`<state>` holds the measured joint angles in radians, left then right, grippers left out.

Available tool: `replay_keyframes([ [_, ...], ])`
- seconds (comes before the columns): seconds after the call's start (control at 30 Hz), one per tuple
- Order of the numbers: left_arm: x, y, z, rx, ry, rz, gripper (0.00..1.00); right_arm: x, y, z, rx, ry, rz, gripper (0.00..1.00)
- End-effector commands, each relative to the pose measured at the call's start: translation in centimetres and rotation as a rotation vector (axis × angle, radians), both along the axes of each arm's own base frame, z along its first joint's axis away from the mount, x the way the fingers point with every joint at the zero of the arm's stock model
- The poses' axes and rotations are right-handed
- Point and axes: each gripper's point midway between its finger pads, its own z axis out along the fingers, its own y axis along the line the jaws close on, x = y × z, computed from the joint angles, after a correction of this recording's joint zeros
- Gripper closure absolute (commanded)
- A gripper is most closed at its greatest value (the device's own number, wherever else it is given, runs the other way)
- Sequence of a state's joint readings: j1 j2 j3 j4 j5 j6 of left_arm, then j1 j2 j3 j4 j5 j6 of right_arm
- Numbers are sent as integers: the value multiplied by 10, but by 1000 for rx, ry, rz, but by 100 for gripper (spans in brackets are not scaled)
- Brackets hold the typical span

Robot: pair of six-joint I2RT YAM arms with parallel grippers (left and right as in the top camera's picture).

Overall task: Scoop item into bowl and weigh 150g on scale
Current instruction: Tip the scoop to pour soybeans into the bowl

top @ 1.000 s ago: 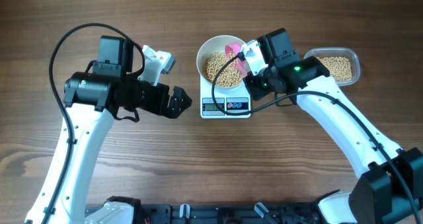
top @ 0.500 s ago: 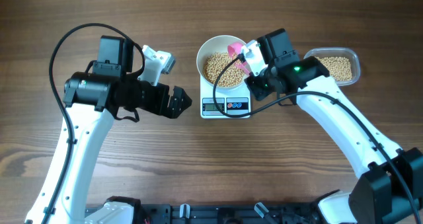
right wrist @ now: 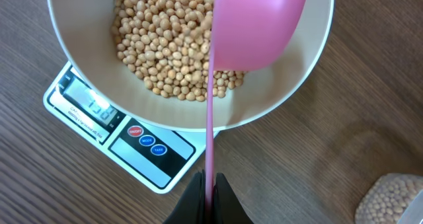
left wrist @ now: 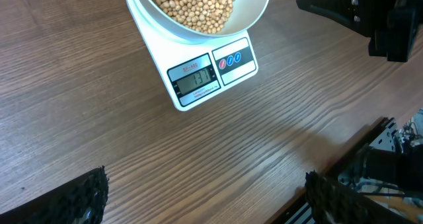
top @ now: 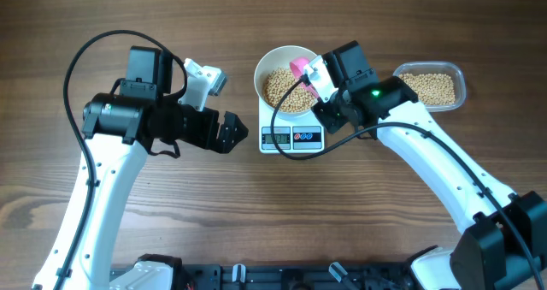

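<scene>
Left of the scale [top: 291,136], apart from it, the left hand [top: 231,133] hangs over the wooden surface [top: 256,213] with its fingers spread wide and nothing between them. The hand points toward the scale's front edge.

The scale sits flat on the surface, its grey display and dark button panel on the side nearest the robot. The display shows digits, but they are too small to read with confidence.

Just right of the scale's front corner, the right hand [right wrist: 206,197] is closed narrow on the thin handle of a pink scoop [right wrist: 261,26]. The handle runs from the fingers away over the scale.

On top of the scale stands the white bowl [top: 261,72], partly filled with tan-yellow beans [top: 286,89]. The scoop's head is over the right side of the bowl, above the beans. Whether it carries any cannot be told.

Right of the scale, beyond the right arm, a clear tub [top: 459,78] holds more beans.
</scene>
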<state>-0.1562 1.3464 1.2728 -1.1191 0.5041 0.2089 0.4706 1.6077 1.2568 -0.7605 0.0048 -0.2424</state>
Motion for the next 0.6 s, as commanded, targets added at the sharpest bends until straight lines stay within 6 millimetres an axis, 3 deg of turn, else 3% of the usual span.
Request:
replay_keyframes([
  [0.0, -2, -4, 8, -16, -29, -28, 0, 7, -1, 16, -11, -60, 14, 96],
  [0.57, -2, -4, 8, -16, -29, -28, 0, 15, -6, 23, -54, -104, 18, 96],
])
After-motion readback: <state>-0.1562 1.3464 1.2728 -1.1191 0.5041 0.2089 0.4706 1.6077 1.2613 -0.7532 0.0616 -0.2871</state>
